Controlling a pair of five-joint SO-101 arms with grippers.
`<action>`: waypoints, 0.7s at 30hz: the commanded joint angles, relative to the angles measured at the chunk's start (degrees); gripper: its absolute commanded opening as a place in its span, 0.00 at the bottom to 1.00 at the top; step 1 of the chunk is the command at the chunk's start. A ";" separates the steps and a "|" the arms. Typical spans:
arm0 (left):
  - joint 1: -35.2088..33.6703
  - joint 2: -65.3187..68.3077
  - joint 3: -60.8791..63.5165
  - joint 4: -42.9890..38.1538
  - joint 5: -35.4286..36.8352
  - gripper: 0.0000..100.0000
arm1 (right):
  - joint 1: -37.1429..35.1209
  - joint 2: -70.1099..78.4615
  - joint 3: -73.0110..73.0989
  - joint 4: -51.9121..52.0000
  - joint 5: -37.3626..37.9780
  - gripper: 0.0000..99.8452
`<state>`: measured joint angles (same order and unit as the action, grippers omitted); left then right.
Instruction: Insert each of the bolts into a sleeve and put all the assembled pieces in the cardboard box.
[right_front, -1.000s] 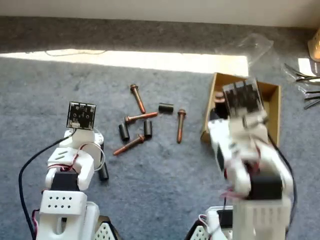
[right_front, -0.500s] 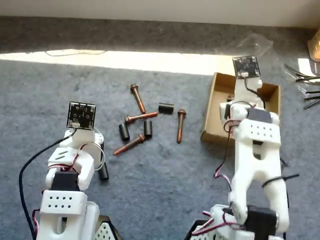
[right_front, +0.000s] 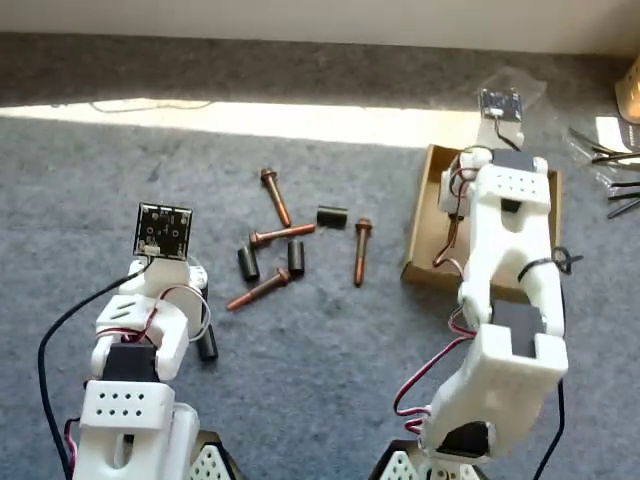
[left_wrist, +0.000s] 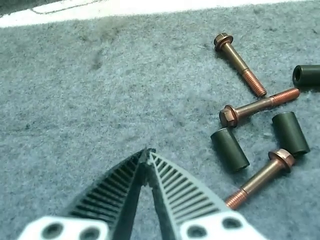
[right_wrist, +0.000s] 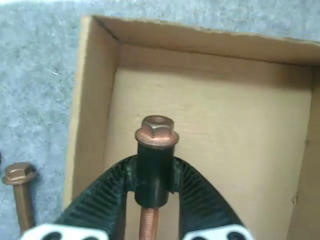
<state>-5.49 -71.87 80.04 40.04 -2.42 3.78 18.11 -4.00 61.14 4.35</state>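
Observation:
My right gripper (right_wrist: 154, 170) is shut on a black sleeve with a copper bolt (right_wrist: 157, 131) through it. It holds the piece upright, bolt head on top, above the floor of the cardboard box (right_wrist: 92, 100). From above, the right arm (right_front: 508, 215) stretches out over the box (right_front: 425, 230). Several loose bolts, such as one (right_front: 361, 250) nearest the box, and three sleeves (right_front: 296, 257) lie on the carpet mid-table. My left gripper (left_wrist: 146, 152) is shut and empty, hovering over bare carpet short of a sleeve (left_wrist: 229, 149) and a bolt (left_wrist: 260, 177).
Grey carpet covers the table. Clear plastic bags and dark tools (right_front: 610, 150) lie at the far right, beyond the box. A bright sunlit strip (right_front: 250, 115) crosses the back. One loose bolt (right_wrist: 20, 192) lies on the carpet just outside the box's wall.
The right arm has stretched forward from a raised, folded pose until its gripper sits over the box with the assembled piece. The left arm and the loose parts have not moved.

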 joint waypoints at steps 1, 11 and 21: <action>0.66 -0.75 -0.31 -1.14 -0.44 0.02 | -1.54 4.70 -11.03 3.03 -2.37 0.01; 0.66 -0.75 -0.31 -1.14 -0.44 0.02 | -4.70 18.15 -27.30 10.95 -3.08 0.01; 0.66 -0.75 3.74 -7.82 -0.44 0.02 | -5.23 20.97 -32.13 15.43 -2.90 0.18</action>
<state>-5.49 -71.96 83.38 35.91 -2.42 0.00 40.62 -33.10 75.65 1.71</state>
